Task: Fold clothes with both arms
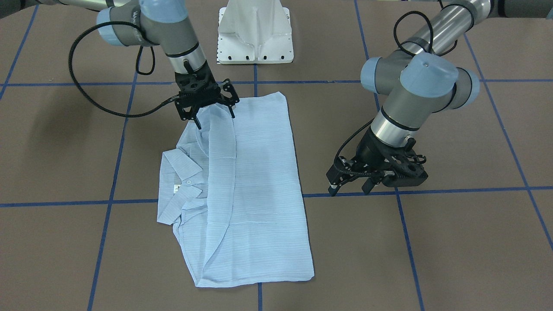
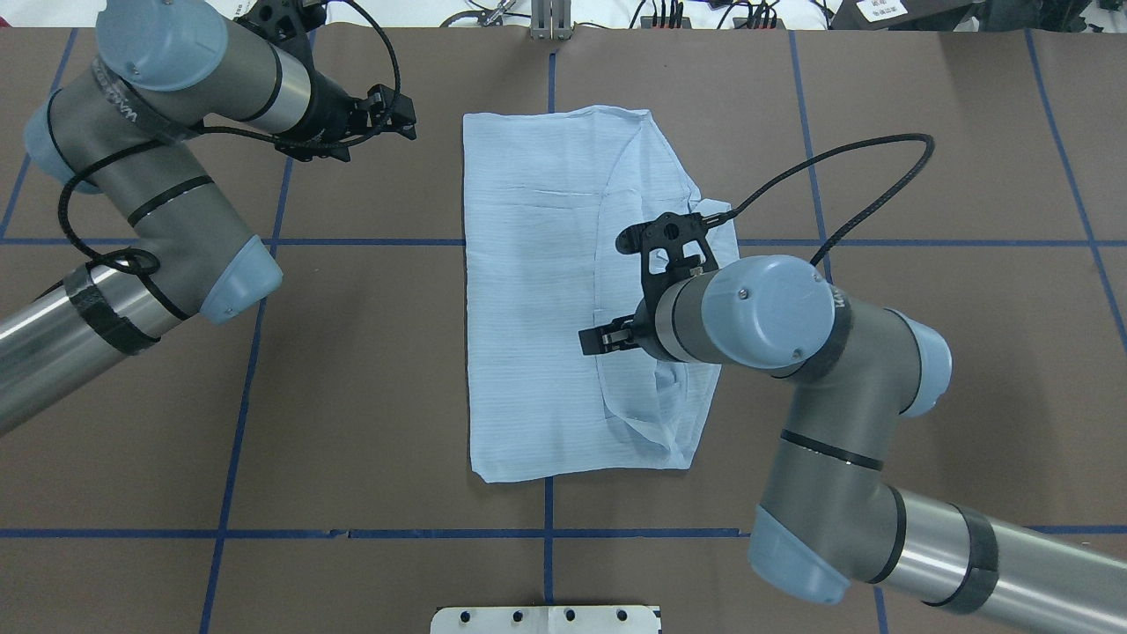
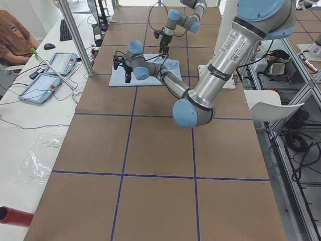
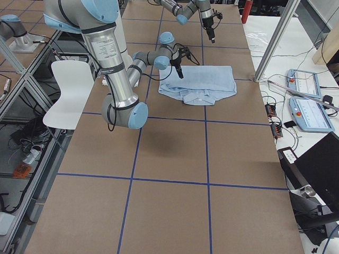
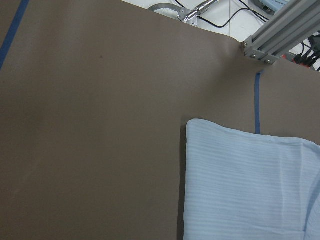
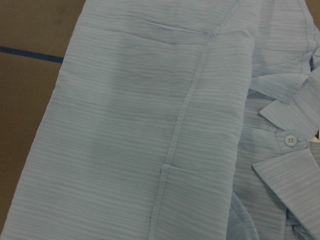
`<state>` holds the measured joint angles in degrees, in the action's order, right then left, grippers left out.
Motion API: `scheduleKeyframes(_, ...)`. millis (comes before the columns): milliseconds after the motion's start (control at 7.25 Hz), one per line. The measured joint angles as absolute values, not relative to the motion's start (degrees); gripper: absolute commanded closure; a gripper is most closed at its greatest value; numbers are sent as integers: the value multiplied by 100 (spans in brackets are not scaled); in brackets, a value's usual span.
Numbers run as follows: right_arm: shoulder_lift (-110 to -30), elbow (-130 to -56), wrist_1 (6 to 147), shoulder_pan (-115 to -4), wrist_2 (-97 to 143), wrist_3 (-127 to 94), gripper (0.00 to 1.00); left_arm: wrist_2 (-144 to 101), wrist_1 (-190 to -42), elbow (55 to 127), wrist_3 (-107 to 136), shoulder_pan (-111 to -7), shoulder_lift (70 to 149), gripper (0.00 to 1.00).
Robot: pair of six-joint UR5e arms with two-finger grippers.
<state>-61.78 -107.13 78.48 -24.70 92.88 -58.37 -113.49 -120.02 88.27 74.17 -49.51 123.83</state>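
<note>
right hand [image 1: 216,120] spread open, holding nothing, low over the shirt [image 1: 263,181], part-folded on the counter [image 1: 453,250]; left hand [image 1: 349,190] open, empty, well off its side. best pinch matching corners, lift together, keep the edge straight.

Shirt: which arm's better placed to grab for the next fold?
Probably right. The right claw is open just above the shirt, at its folded edge on the robot's side; the left claw hangs over bare table, apart from the cloth.
</note>
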Motion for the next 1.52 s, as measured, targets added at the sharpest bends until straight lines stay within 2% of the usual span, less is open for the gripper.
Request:
scheduleKeyframes(552, -6165, -10516, 8411, -1522, 8086, -5267, 0, -11444, -11987, 8912, 7435, -4920, 12285, 0)
scheduleKeyframes(966, -6197, -10285, 8487, -1414, 7922, -5075, 0, -11441, -12016, 8883, 7440, -4903, 12281, 0)
scheduleKeyframes(1518, -6378, -10333, 8542, -1585, 7887, -4836, 0, -11432, -12032, 8819, 7484, -4770, 12289, 0)
